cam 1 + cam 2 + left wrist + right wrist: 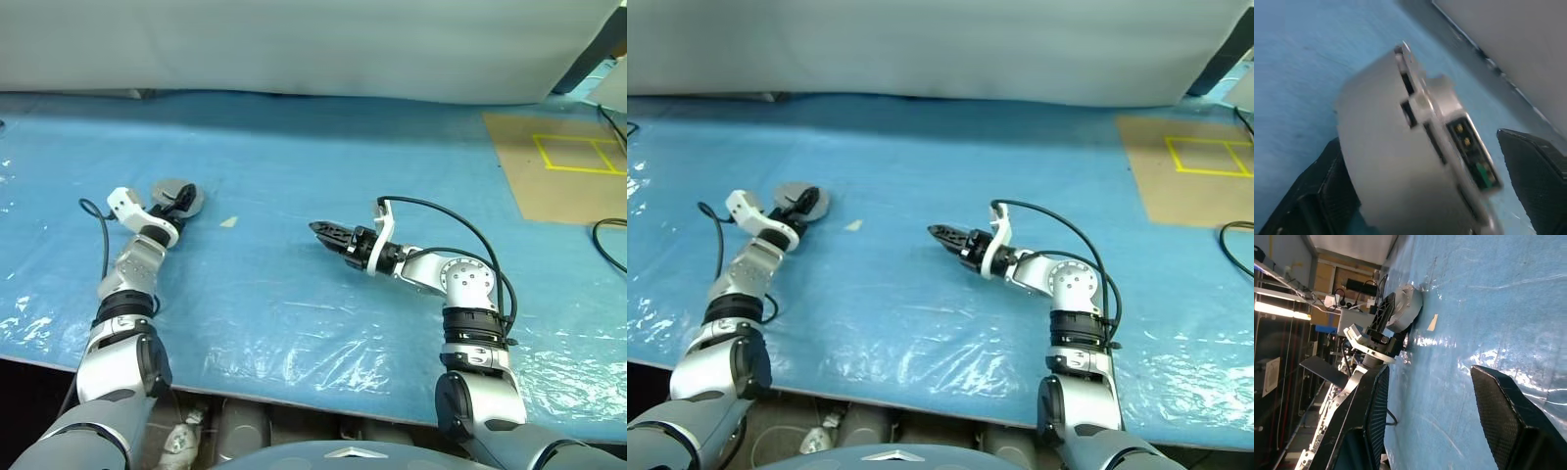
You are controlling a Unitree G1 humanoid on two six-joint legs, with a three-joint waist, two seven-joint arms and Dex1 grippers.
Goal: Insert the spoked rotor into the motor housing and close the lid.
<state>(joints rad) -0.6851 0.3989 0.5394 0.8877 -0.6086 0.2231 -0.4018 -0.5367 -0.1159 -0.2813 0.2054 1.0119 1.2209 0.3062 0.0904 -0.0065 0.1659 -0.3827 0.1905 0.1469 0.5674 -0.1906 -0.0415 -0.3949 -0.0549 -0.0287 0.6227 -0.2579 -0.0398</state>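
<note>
The motor housing [174, 192], a round silver puck with a plain grey face towards me, is up off the blue sheet at the far left. A small connector with gold pins shows on its rim [1469, 147]. My left gripper [180, 201] stands open around it. One black finger [1322, 196] lies against its side and the other finger [1537, 171] stands clear of it. My right gripper [321, 232] hovers open over the middle of the table with nothing between its fingers [1498, 416]. The spoked rotor is out of view, and I cannot make out a separate lid.
The table is covered in crinkled blue plastic [294, 304]. A small pale scrap [228, 222] lies between the two grippers. A brown board with a yellow taped square [563, 162] sits at the far right, a black cable [605, 245] beside it.
</note>
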